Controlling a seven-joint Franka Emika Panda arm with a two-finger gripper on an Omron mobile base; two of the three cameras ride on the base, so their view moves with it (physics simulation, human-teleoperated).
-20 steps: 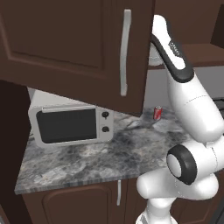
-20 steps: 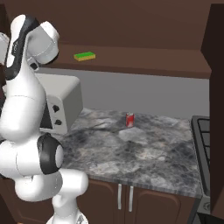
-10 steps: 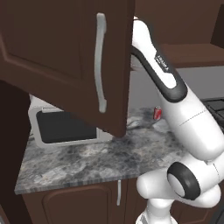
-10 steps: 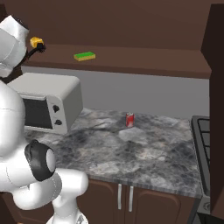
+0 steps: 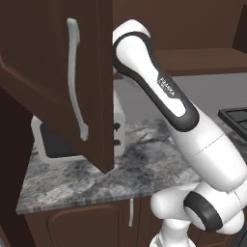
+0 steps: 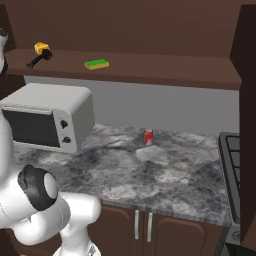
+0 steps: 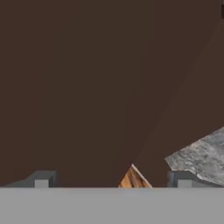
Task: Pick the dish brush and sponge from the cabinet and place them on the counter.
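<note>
Up on the cabinet (image 6: 150, 30) shelf, sponge (image 6: 97, 64) (flat, untouched), well apart from wide-spread jaws

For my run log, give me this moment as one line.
end effector: open, empty, facing cabinet door | sponge, dish brush: on cabinet shelf | counter: neither placed

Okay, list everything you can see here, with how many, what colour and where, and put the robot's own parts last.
sponge: one, green over yellow, on the cabinet shelf.
dish brush: one, yellow head with dark handle, on the shelf left of the sponge.
cabinet: one, dark brown, door swung open with a silver bar handle.
microwave: one, white with dark door, on the counter's left.
soda can: one, red, mid-counter.
counter: one, grey mottled.
stove: one, dark, right edge.
arm: one, white with dark joints.
gripper: one, dark tips, open, close to the brown door.
</note>
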